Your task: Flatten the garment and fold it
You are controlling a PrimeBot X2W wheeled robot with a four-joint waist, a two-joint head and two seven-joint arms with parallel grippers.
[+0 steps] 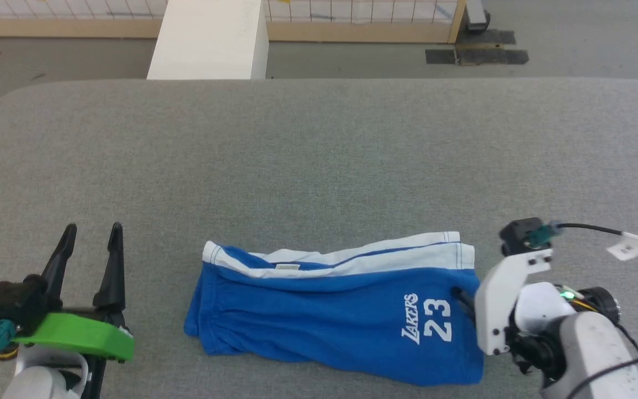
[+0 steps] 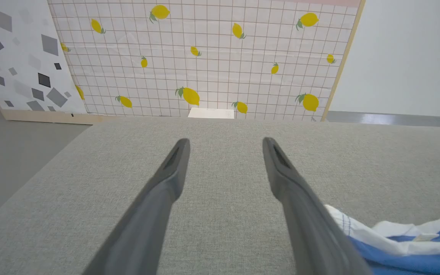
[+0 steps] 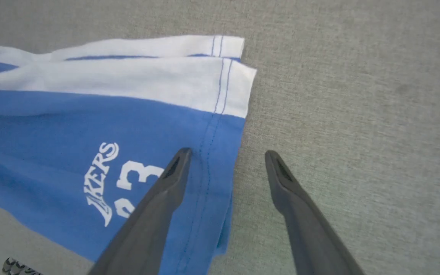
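Two grippers, both spread wide, nothing between the fingers of either.

Garment (image 1: 319,310): blue shorts lying flat on the grey table (image 1: 319,155), near its front edge and right of middle. The long axis runs left to right. A white band (image 1: 352,260) lies along the far edge, with a small label (image 1: 287,267) just below it. The white print (image 1: 427,324) "LAKERS 23" sits near the right end. The gathered waist end points left.

Left gripper (image 1: 93,227): at the lower left, over bare table, well apart from the shorts' left end, fingers pointing away from the robot.

Right gripper (image 3: 227,151): at the shorts' right hem. In the wrist view one finger (image 3: 159,198) lies over the blue cloth beside the stitched hem and the other (image 3: 300,214) over bare table. Contact with the cloth cannot be told.
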